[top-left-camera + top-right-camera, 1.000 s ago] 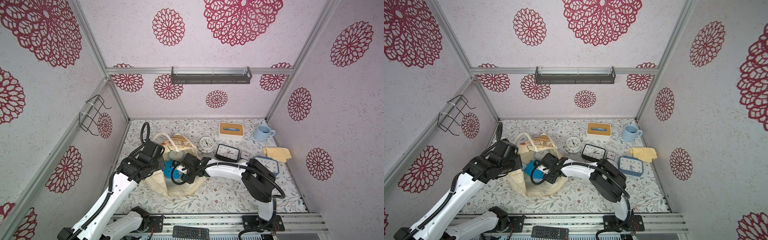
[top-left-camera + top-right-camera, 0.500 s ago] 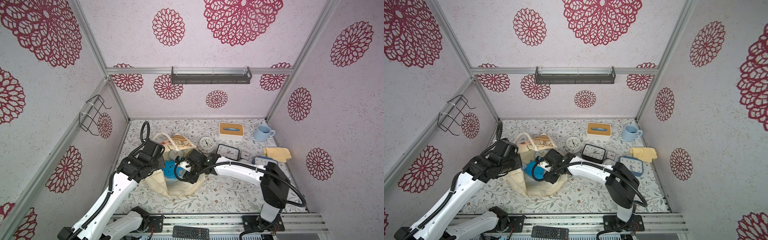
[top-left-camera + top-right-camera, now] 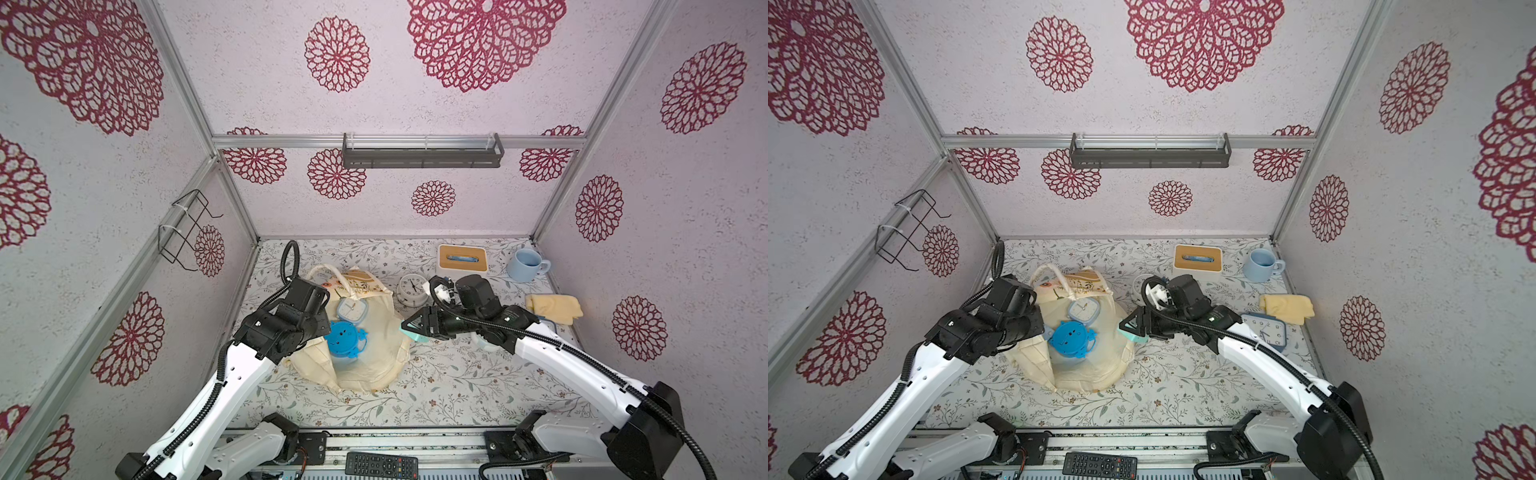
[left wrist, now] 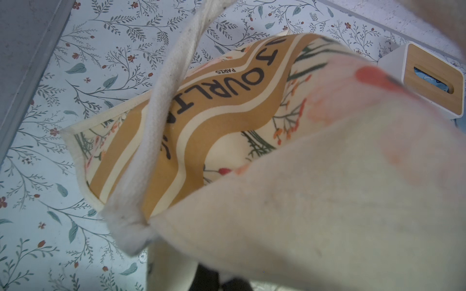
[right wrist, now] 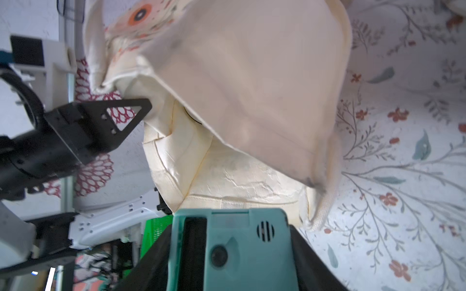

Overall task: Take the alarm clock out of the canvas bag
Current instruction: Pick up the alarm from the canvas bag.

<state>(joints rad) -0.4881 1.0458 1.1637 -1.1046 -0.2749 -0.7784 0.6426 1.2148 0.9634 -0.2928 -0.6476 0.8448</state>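
The left hand point(image 5: 137, 110) pinches the rim of the canvas bag point(image 3: 374, 353) (to keep it open, I think) while the right hand point(image 3: 414, 329) grips the teal alarm clock point(image 5: 242, 241) just outside it.

Both top views are bright and evenly lit, with soft, faint shadows — the edges stretch from a wide lens. In the wrist views the close canvas bag point(image 4: 327, 201) blurs; the tabletop point(image 4: 50, 75) looks sharp.

Cream canvas bag point(image 3: 374, 361), tan band, black lettering; teal alarm clock point(image 5: 239, 252); white table point(image 3: 457, 386), green sprig print; pale walls point(image 3: 498, 195), crimson rosettes
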